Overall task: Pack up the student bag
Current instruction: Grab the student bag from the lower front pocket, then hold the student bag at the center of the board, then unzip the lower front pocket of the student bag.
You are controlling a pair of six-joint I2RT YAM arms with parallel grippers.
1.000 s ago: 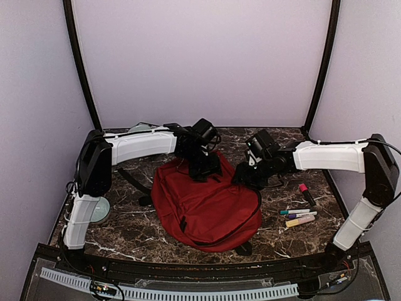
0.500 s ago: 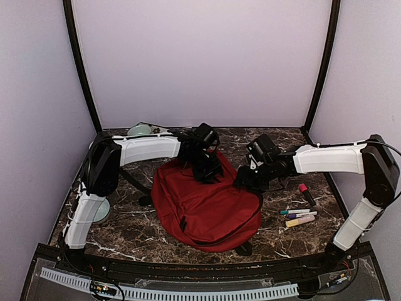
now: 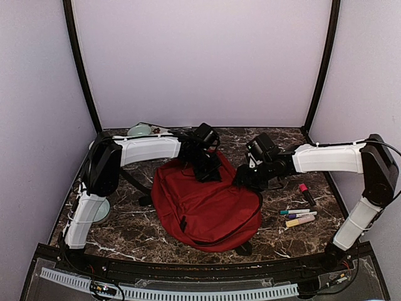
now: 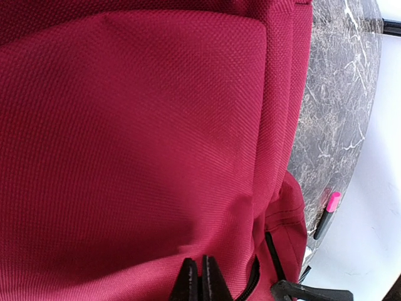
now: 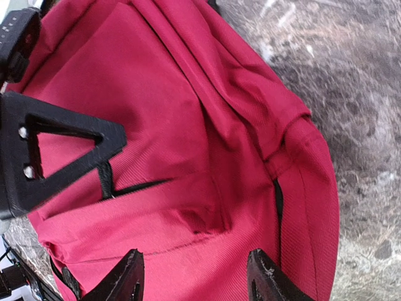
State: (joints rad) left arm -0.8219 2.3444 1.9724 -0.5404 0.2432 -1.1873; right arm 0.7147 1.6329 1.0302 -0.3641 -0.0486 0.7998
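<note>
A large soft red fabric backpack [image 3: 203, 210] with black straps is lying flat in the middle of the dark brown marbled counter [image 3: 125, 233], its rounded end pointing toward the bottom of the overhead frame. Both arms are reaching in over its upper edge. The left pincer [image 3: 205, 170] is sitting on the bag's top edge, just below the centre of the frame. In its own wrist view its fingertips [image 4: 187, 283] are clenched tight together at the bottom of the picture, right on the red weave and just beside a black zipper [image 4: 252, 283]. Whether they are pinching fabric or a zipper tab, I cannot tell. The right pincer [image 3: 243, 182] is hovering at the bag's upper right corner. Seen from its wrist, its two fingers [image 5: 128, 279] are standing well apart, released, with folded red cloth showing in the gap between them. Over on the right side of the counter, apart from the bag, a black marker with a pink cap [image 3: 306, 193] is lying slantwise, and just below it a cluster of three pens [image 3: 297, 216] in teal, purple and yellow is resting side by side. In the upper left, behind the left arm, a pale green bowl [image 3: 139, 130] is sitting near the back wall
</note>
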